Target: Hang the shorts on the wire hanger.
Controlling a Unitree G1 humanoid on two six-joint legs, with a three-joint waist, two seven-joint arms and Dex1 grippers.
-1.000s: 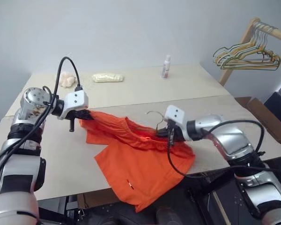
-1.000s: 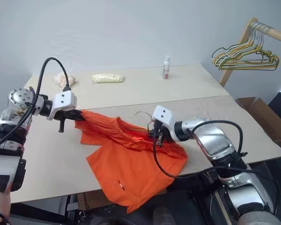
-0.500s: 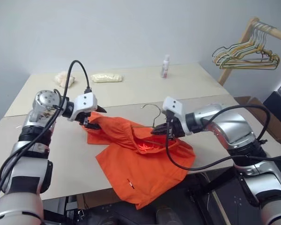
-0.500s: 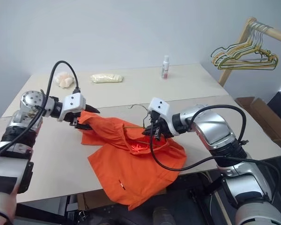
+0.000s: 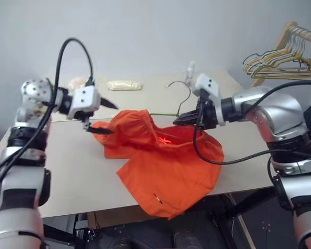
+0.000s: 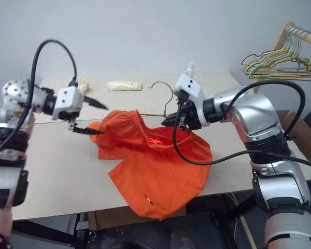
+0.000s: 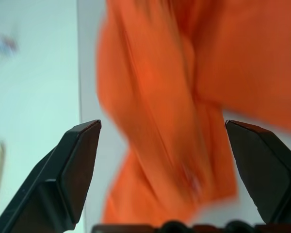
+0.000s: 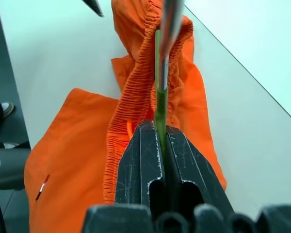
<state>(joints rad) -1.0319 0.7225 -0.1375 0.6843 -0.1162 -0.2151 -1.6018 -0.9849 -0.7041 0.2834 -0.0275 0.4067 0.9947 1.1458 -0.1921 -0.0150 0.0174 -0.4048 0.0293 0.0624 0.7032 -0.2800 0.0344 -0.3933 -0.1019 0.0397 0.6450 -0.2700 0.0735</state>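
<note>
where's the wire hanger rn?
In the head views the wire hanger is mid-table, pinched in the right gripper, its hook raised toward the far side. Its lower part sits inside the shorts waistband.

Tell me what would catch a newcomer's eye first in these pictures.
The bright orange fabric shorts dominate, heaped mid-table with one leg draping over the near edge of the pale table. The right gripper is shut on the thin green wire hanger, whose hook rises above the gathered waistband. The left gripper hangs open beside the shorts' far corner, and a bunch of coloured hangers hangs on a wooden rail at the right.
</note>
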